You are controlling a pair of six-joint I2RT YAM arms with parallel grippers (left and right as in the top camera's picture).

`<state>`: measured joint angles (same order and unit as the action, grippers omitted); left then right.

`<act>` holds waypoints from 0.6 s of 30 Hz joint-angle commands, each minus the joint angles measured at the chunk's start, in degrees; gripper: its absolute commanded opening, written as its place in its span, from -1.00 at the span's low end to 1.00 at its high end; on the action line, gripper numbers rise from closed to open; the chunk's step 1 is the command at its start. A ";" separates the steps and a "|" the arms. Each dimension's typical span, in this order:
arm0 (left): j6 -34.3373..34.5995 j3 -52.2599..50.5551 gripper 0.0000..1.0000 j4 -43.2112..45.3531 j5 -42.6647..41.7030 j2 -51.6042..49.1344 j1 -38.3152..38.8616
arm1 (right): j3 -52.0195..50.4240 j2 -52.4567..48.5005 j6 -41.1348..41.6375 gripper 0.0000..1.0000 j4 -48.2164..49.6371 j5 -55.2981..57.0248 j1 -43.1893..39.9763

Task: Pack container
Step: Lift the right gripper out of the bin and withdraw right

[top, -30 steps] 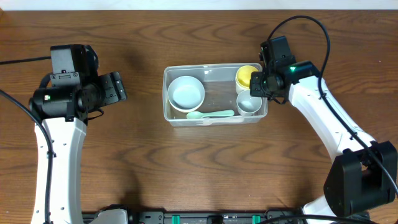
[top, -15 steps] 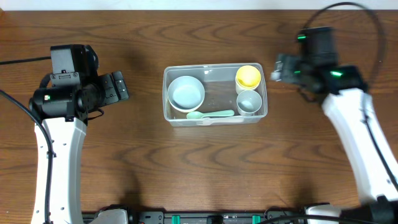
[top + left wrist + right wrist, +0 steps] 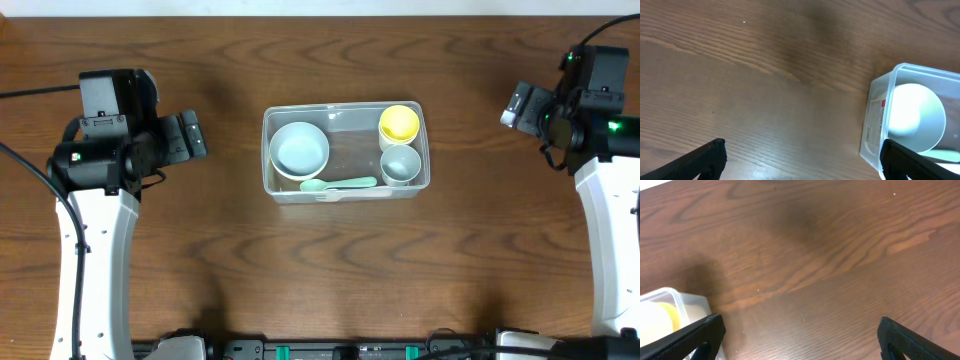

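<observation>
While the left gripper [image 3: 802,161] and right gripper [image 3: 799,336] hung spread wide over open table [image 3: 320,280], well clear of the container [image 3: 345,108], only overhead showed the pale cup [image 3: 400,166].

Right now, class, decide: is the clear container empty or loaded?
Loaded: the container holds a white bowl, a yellow bowl, a small white cup and a green spoon.

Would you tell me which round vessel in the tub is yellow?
The yellow cup in the container's far-right corner; the other cup and the large bowl are white.
</observation>
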<state>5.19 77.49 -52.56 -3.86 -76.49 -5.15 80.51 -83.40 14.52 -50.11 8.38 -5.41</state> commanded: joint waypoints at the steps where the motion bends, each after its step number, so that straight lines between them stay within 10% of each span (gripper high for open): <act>1: -3.15 -0.42 0.96 -0.90 0.87 -0.44 -0.31 | 0.26 -0.02 -4.39 0.91 -0.50 -2.54 0.90; 18: -1.46 -0.42 0.96 -1.66 0.83 -0.46 -0.31 | 0.26 -7.45 -3.74 0.17 4.72 -3.04 26.21</act>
<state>3.62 77.49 -53.84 -3.86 -76.49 -5.17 80.53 -87.37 6.96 -45.69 1.87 18.70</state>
